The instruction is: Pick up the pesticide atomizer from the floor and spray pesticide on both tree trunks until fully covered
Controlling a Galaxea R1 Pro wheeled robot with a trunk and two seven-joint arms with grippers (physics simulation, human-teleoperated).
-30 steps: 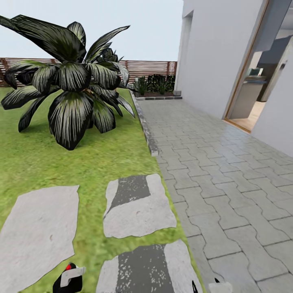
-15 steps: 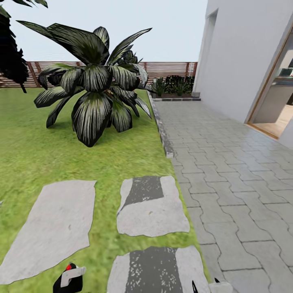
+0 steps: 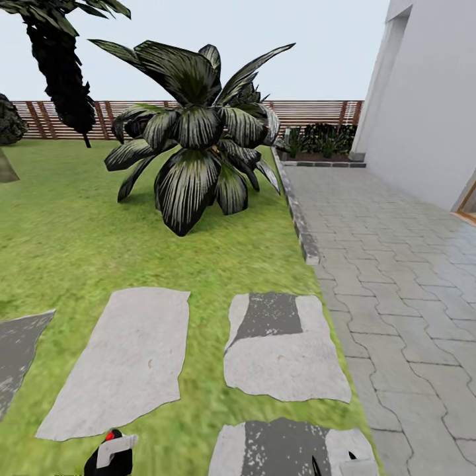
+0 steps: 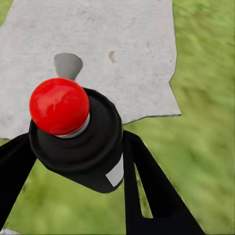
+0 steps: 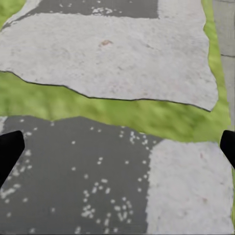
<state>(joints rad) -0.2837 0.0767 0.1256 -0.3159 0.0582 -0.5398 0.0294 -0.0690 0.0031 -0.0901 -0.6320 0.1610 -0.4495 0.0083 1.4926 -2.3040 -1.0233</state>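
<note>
Atomizer (image 4: 76, 134): black body, red cap, pinched between your left gripper's (image 3: 109, 456) fingers (image 4: 147, 196), held above grass beside a pale slab (image 4: 98, 54).
Left gripper: low in your head view, over the lawn (image 3: 66, 225).
Right gripper (image 5: 117, 147): fingers spread wide, nothing between them; below lies a stone (image 5: 88, 176) with white specks (image 5: 93, 208).
Surroundings: broad-leaved plant (image 3: 198, 152) ahead of you, paving (image 3: 396, 264) to your right, slat fence (image 3: 317, 111) behind.

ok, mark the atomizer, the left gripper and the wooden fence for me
atomizer (image 4: 59, 105), left wrist view, on its red cap.
left gripper (image 4: 73, 161), left wrist view, midway between the black fingers, shut on the bottle.
wooden fence (image 3: 317, 111), head view, on the brown slats.
</note>
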